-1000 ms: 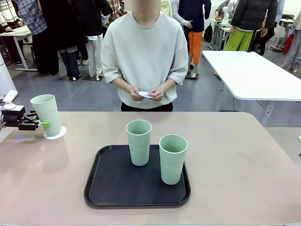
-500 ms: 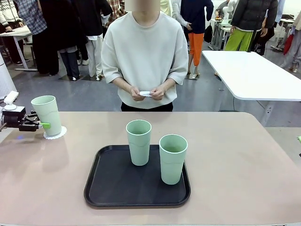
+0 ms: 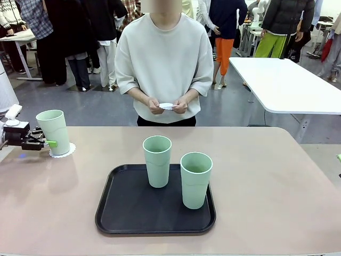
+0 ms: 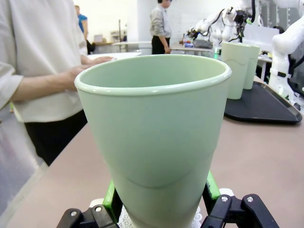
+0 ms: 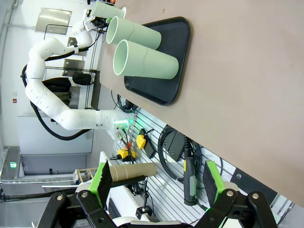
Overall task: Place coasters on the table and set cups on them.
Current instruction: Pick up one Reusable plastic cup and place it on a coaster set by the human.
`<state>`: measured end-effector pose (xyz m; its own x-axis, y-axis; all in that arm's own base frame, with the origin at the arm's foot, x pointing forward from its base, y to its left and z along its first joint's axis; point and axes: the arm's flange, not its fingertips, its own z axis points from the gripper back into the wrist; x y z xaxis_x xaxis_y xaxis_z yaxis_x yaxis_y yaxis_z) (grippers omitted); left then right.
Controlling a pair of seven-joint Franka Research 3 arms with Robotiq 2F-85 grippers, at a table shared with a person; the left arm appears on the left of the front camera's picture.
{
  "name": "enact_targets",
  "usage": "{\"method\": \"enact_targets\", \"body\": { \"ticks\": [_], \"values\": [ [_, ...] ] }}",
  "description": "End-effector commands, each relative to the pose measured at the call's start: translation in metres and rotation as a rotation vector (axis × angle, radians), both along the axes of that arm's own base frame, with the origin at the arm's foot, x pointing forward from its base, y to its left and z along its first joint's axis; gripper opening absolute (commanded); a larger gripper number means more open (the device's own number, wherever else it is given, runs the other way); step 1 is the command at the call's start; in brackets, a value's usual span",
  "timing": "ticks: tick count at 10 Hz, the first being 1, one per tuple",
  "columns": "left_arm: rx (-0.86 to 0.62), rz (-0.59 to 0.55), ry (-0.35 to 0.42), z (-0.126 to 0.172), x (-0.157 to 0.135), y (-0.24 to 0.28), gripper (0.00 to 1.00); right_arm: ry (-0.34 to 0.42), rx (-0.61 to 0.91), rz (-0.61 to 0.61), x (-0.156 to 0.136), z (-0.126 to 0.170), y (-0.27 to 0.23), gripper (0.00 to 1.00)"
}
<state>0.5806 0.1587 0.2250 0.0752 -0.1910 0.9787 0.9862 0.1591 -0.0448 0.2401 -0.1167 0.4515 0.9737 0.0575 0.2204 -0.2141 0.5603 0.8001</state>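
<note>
Table [image 3: 266, 202]: beige-pink, spans the front view. Black tray [image 3: 128, 213] lies mid-table w/ 2 cups upright in it, one at back [image 3: 157, 160], one fwd-right [image 3: 195, 178], near each other but apart. 3rd cup [image 3: 53, 130] stands upright at table's far-left corner. L gripper [image 4: 160, 192] straddles it low down, green pads right at its walls; gripping or loose, can't tell. R gripper [image 5: 156, 166] is spread wide, nothing betw. fingers. Person's hands [image 3: 155, 106] at far side hold a white coaster [image 3: 167, 106]. 2nd coaster [image 3: 68, 150] lies under 3rd cup, lacy edge showing.
</note>
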Motion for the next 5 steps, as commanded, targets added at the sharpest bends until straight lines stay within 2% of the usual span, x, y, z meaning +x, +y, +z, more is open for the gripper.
{"method": "enact_targets", "body": {
  "ticks": [1, 5],
  "values": [
    [0.019, -0.016, -0.018, -0.0017, 0.0039, 0.0001, 1.00, -0.014, 0.018, 0.006, 0.0016, -0.0012, 0.0007, 1.00],
    [0.044, -0.047, -0.029, -0.0026, 0.0021, 0.0013, 1.00, -0.014, 0.018, 0.006, 0.0016, -0.0012, 0.0007, 1.00]
  ]
}}
